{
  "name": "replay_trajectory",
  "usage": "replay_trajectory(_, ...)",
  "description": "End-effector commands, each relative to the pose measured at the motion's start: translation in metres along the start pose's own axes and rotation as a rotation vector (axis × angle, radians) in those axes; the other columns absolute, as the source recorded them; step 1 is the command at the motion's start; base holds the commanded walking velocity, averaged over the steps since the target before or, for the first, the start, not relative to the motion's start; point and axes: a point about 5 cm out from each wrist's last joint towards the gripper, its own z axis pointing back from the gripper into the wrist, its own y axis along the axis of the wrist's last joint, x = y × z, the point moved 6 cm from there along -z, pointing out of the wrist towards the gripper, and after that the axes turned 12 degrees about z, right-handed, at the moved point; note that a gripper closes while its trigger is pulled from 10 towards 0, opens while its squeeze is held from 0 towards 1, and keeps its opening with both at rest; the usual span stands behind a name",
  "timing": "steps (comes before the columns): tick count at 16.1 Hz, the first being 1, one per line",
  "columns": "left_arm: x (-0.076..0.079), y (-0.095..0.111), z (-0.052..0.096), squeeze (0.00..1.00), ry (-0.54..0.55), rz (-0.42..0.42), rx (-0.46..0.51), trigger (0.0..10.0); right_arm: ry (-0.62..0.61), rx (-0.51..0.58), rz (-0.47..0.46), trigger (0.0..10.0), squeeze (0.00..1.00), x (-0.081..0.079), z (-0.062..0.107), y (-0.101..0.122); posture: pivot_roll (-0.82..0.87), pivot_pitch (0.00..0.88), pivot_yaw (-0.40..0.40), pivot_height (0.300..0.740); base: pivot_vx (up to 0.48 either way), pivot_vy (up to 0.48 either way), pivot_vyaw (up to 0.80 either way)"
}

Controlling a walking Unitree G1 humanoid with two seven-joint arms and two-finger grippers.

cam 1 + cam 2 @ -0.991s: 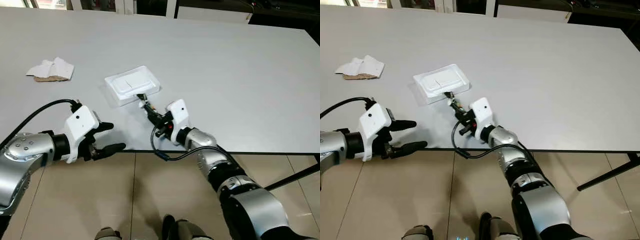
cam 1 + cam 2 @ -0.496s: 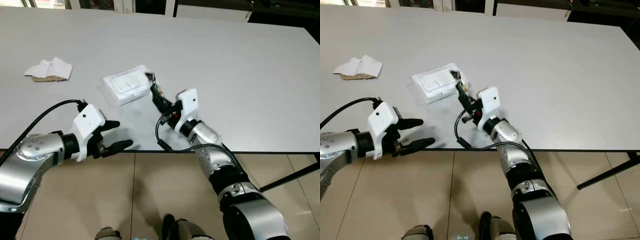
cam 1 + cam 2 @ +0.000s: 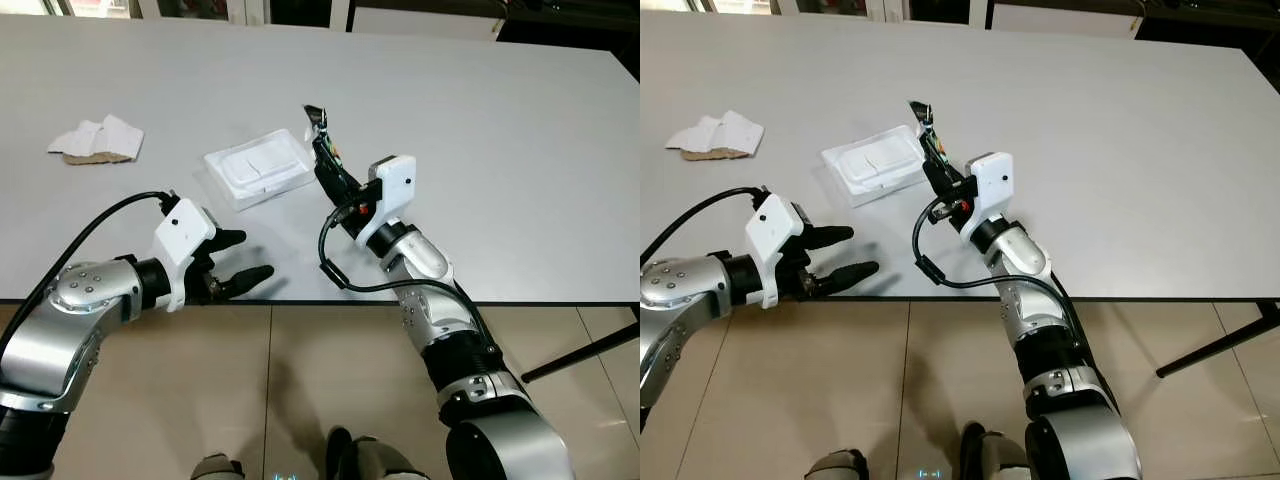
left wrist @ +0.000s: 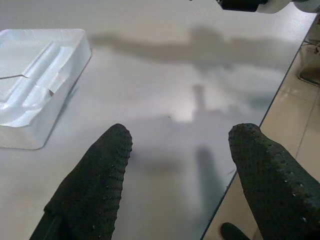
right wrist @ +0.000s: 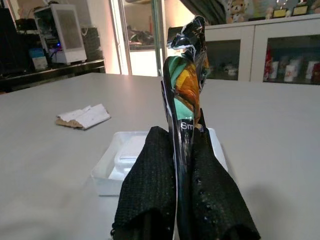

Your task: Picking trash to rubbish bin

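Wrapper (image 5: pixel 186 80) pinched in right gripper (image 3: pixel 322 140), lifted; tray (image 3: pixel 258 170) at nine o'clock, torn paper (image 3: pixel 96 140) remain on surface (image 3: pixel 480 130); left gripper (image 3: pixel 240 258) spread, empty.

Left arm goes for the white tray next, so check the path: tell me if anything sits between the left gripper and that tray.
Nothing visible does. The left gripper hovers open at the table's near edge, and bare table lies between it and the white tray. The right gripper, shut on the wrapper, is raised beside the tray, off that line.
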Motion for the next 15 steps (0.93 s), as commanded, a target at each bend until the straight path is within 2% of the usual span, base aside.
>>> replay_trajectory(1, -0.0010, 0.0039, -0.0011, 0.00, 0.005, -0.015, 0.014, 10.0, -0.028, 0.008, -0.014, 10.0, 0.00, 0.0042, 0.0031, 0.0013, 0.03, 0.144, -0.052, 0.740, 0.000, 0.000, 0.00)
replay_trajectory(15, -0.0010, 0.0039, -0.0011, 0.00, 0.005, -0.015, 0.014, 10.0, -0.028, 0.008, -0.014, 10.0, 0.00, 0.0042, 0.0031, 0.0013, 0.03, 0.144, -0.052, 0.740, 0.000, 0.000, 0.00)
